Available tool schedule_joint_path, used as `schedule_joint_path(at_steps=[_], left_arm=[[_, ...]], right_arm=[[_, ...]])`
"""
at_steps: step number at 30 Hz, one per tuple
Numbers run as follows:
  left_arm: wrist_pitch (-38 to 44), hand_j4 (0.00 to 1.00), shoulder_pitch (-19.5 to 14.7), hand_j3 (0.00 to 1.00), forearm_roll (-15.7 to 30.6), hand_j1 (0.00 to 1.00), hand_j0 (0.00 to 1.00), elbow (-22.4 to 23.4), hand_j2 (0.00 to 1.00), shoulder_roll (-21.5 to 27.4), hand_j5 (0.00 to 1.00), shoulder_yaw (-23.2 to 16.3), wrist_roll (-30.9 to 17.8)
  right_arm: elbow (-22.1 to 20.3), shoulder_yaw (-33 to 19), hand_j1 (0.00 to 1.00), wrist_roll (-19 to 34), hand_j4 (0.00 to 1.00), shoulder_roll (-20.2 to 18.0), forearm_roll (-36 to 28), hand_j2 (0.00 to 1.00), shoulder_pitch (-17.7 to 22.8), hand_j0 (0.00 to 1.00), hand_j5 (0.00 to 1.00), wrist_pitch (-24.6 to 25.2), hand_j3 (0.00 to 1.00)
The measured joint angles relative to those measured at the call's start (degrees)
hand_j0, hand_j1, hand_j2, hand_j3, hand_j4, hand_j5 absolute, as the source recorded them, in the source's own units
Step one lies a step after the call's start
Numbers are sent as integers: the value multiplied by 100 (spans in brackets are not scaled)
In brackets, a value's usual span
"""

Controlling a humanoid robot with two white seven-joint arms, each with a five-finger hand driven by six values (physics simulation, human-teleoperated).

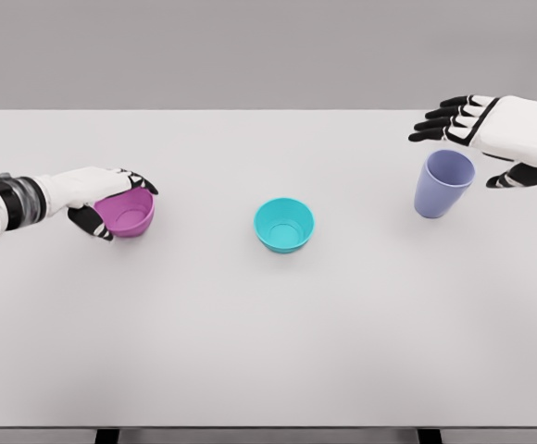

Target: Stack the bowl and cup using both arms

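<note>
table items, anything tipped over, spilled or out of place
Nothing stands out. The pink bowl, teal bowl and purple cup all sit upright, apart, on the white table; no spills or damage show.

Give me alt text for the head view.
The left hand grips a pink bowl on a white table. A teal bowl sits mid-table; the open right hand hovers by a purple cup.

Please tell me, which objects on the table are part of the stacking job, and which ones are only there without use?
Part of the job:
- pink bowl, left hand closed around it
- teal bowl, standing free at the table's middle
- lilac cup, right hand open beside it

Just there:
- white table; no other loose object is visible
</note>
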Motion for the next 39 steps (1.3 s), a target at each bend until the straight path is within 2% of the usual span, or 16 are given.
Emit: schedule_joint_path(at_steps=[16,30,39], left_arm=[[7,71,-184,71,31,71,71,-202,71,7,71,1,-4],[-36,71,-325,71,26,71,71,-546,71,-2,71,-8,-4],[-52,71,-387,71,2,71,71,-660,71,-187,71,-8,-3]], right_arm=[[0,0,100,0,100,-6,0,100,0,100,100,0,100],[0,0,100,0,100,4,0,100,0,100,100,0,100],[0,0,100,0,100,9,0,100,0,100,100,0,100]])
